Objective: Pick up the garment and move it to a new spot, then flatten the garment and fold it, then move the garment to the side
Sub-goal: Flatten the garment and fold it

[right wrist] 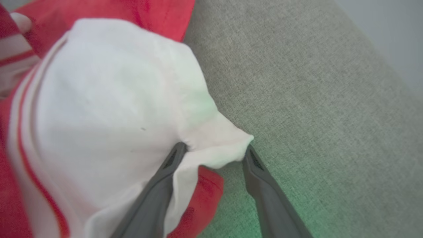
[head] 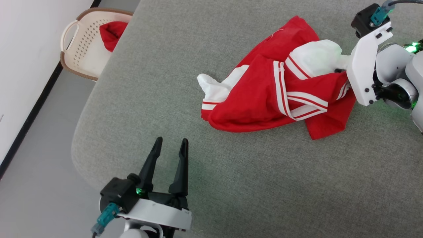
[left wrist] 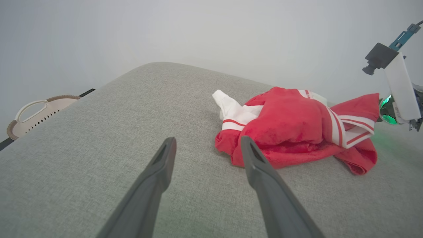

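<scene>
The garment (head: 261,102) lies crumpled on the grey cloth surface, red with white sleeves and red-and-white striped trim; its print is hidden in the folds. My right gripper (right wrist: 213,150) is at its right end, closing, with a bunched white sleeve (right wrist: 109,99) lying between and over its fingertips (right wrist: 176,153). In the head view the white wrist plate (head: 363,66) covers those fingers. My left gripper (head: 172,141) stands open and empty near the front left edge, well short of the garment (left wrist: 290,129). In its own wrist view the left gripper (left wrist: 206,142) points toward the garment's near hem.
The grey padded surface (head: 231,185) has a rounded left edge with floor beyond it. A cream laundry basket (head: 82,46) holding another red cloth (head: 112,33) stands on the floor at the far left, by the white wall. The basket's handle (left wrist: 31,110) shows past the surface's edge.
</scene>
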